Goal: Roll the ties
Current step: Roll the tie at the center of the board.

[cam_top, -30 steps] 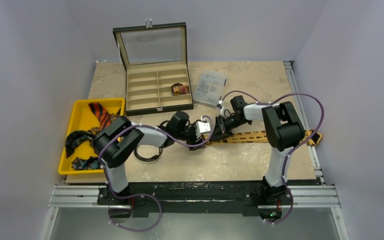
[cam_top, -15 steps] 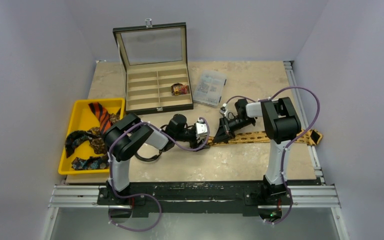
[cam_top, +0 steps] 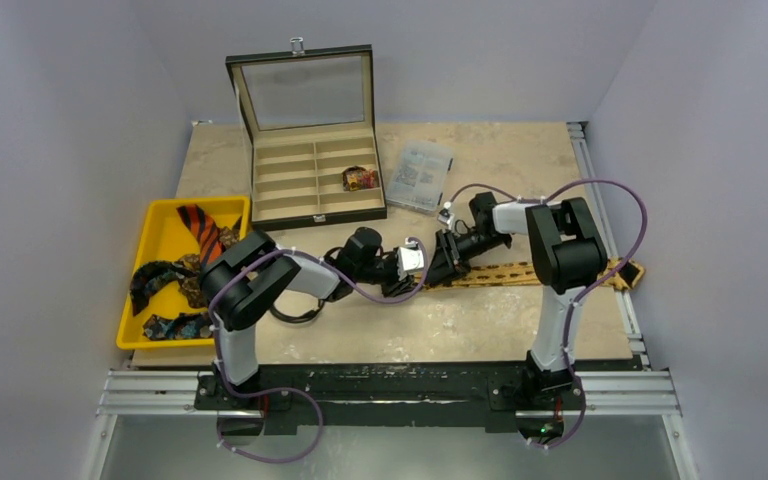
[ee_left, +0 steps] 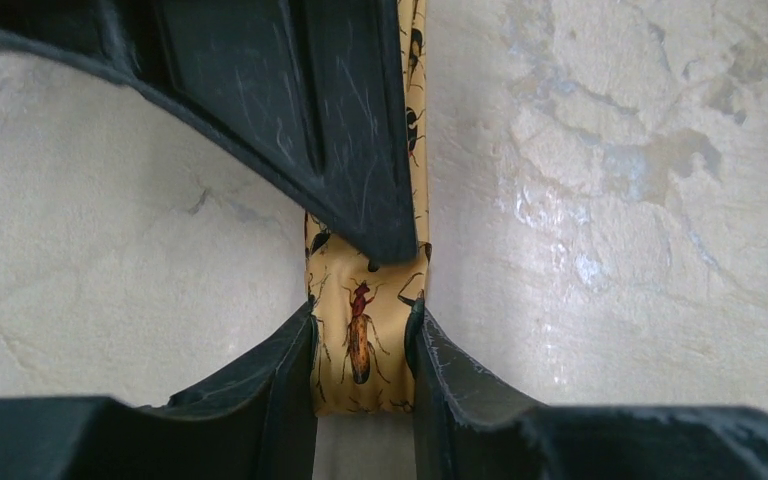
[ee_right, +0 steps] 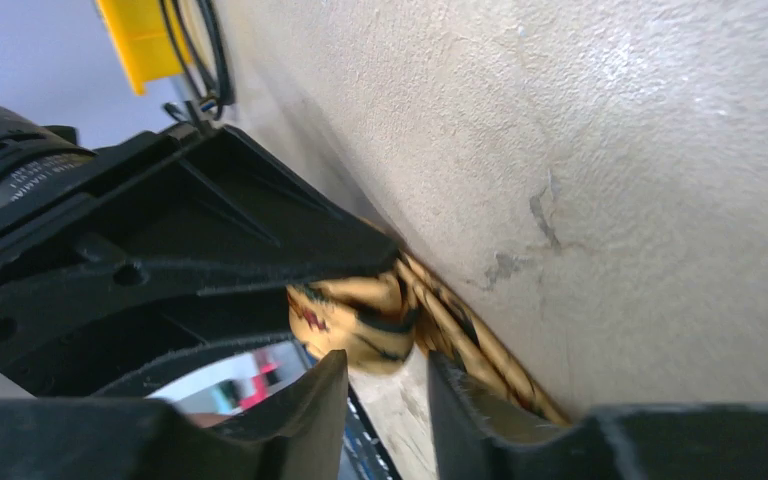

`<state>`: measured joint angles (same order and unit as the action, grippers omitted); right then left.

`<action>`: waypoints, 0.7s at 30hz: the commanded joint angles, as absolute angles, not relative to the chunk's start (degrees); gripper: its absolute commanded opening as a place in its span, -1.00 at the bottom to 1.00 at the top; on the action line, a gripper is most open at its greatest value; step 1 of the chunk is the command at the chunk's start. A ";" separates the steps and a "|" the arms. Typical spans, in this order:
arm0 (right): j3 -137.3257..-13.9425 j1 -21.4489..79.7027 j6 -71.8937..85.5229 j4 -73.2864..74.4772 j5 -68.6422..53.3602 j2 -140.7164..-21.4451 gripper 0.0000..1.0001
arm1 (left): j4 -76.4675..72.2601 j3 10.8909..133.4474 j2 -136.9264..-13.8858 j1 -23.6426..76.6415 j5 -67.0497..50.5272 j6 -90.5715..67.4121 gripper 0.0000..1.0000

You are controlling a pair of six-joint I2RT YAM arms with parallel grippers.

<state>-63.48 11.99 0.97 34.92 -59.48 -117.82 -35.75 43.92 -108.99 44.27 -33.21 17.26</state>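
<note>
A tan-gold tie (cam_top: 535, 272) printed with beetles lies along the table from the centre to the right edge. In the left wrist view its folded end (ee_left: 360, 350) sits between my left gripper's fingers (ee_left: 282, 375), which press on both its edges. My left gripper (ee_left: 362, 322) is shut on it. The right gripper's black finger (ee_left: 310, 130) lies over the tie just beyond. In the right wrist view my right gripper (ee_right: 385, 365) is open, and the tie's curled end (ee_right: 350, 315) is just past its tips. More ties, one orange with black stripes (cam_top: 200, 228), lie in the yellow tray (cam_top: 160, 210).
An open wooden case (cam_top: 310, 185) with a raised glass lid stands at the back and holds one rolled tie (cam_top: 360, 178). A clear plastic box (cam_top: 422, 172) lies right of it. A black cable loop (cam_top: 295, 310) lies by the left arm. The two grippers (cam_top: 430, 270) nearly touch.
My left gripper has closed onto the tie's end. My right gripper, shut a second ago, has let go and opened, staying close to the left one.
</note>
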 commanded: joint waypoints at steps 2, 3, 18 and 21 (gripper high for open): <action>-63.58 11.93 -2.27 35.36 -52.97 -109.44 -0.15 | -19.12 43.10 -105.80 43.07 -27.49 23.43 -0.58; -63.22 12.06 -1.17 34.68 -52.99 -108.35 -0.09 | -17.90 43.46 -105.73 43.08 -27.43 23.42 -0.57; -63.16 18.25 11.06 24.46 -50.26 -110.79 -0.13 | -8.81 49.67 -106.97 44.51 -23.67 22.44 -0.51; -63.72 18.73 10.80 24.29 -49.65 -112.60 -0.47 | -8.26 50.20 -107.27 44.64 -23.62 22.28 -0.51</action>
